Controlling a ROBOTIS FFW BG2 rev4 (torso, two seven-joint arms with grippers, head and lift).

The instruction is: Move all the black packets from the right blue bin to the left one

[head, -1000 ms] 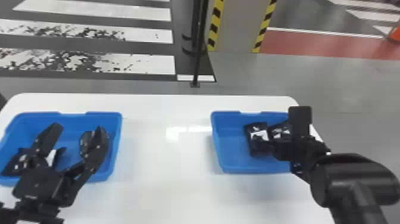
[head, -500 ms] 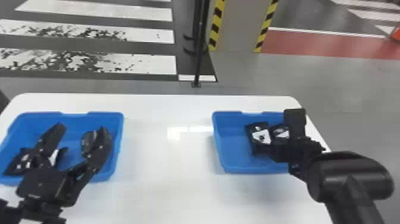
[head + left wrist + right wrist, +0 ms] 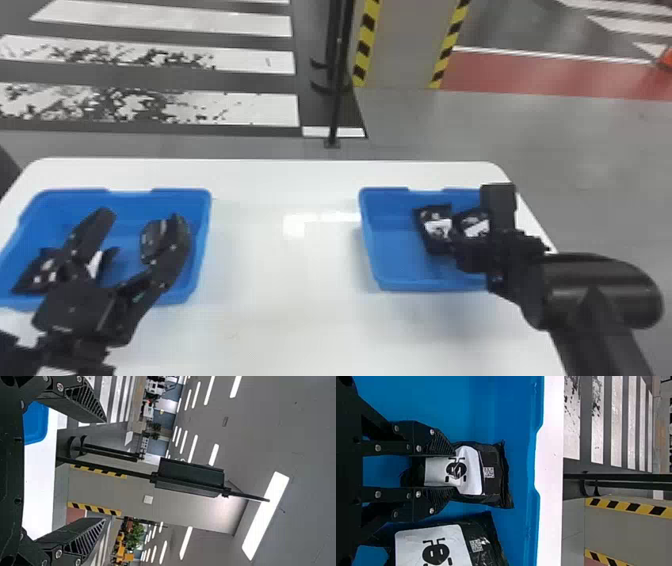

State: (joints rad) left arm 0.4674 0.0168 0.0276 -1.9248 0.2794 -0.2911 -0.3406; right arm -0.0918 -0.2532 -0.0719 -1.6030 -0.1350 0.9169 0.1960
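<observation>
In the head view my left gripper [image 3: 136, 223] stands open over the left blue bin [image 3: 205, 235], where black packets [image 3: 37, 274] lie behind and beside it. The left wrist view shows the same gripper [image 3: 105, 470] with nothing between its fingers. On the right, my right gripper [image 3: 457, 245] reaches down into the right blue bin [image 3: 375, 260]. Seen from the right wrist, this gripper [image 3: 455, 470] is shut on a black packet [image 3: 492, 473] with a white label, which bulges past the fingertips. A second packet [image 3: 478, 534] lies close beside it.
Both bins stand on a white table [image 3: 280, 270] with a wide gap between them. A thin dark post [image 3: 337, 100] rises from the floor beyond the table's far edge. The right bin's far wall [image 3: 532, 455] is just past the held packet.
My right gripper has moved down a little in the right bin, toward the packets. My left arm has stayed nearly still.
</observation>
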